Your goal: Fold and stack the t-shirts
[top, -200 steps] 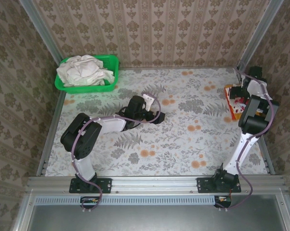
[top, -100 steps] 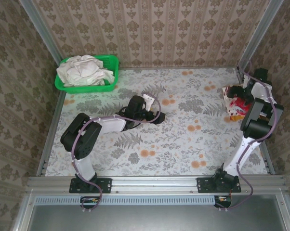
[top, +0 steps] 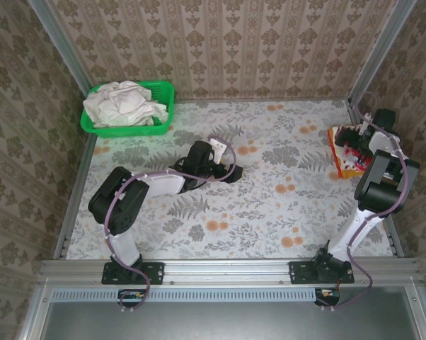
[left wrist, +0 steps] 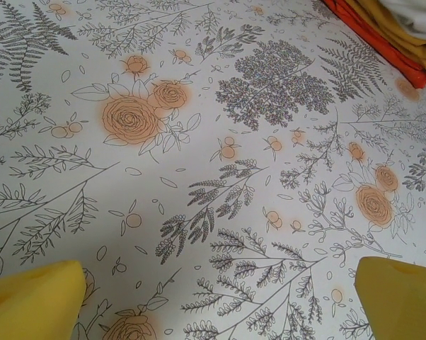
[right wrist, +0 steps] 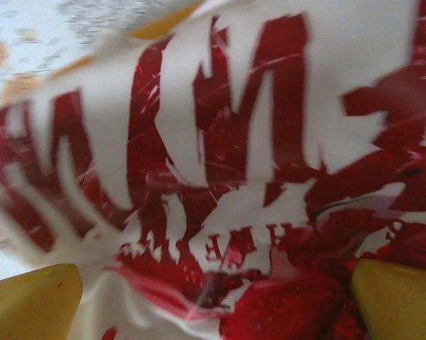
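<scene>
My left claw (top: 232, 173) is hanging open low over the middle of the worktop (top: 269, 205), gripping nothing. In its wrist view the yellow fingertips (left wrist: 32, 301) are sitting well apart with bare floral print between them. The orange t-shirt (left wrist: 379, 44) is showing as an edge in the far corner, under lighter cloth.

My right claw (top: 349, 138) is gaping wide too, hovering over the folded stack (top: 342, 161) at the right edge of the worktop. The printed t-shirt (right wrist: 234, 177) is lying on top of it, red-and-white face up, spanning the gap between my fingertips (right wrist: 29, 304). That view is blurring, so I can't tell if I'm touching the cloth. Nothing is being pinched.

The off-white t-shirts (top: 124, 103) are lying crumpled in the green basket (top: 165, 90) at the far left corner, well apart from both claws.
</scene>
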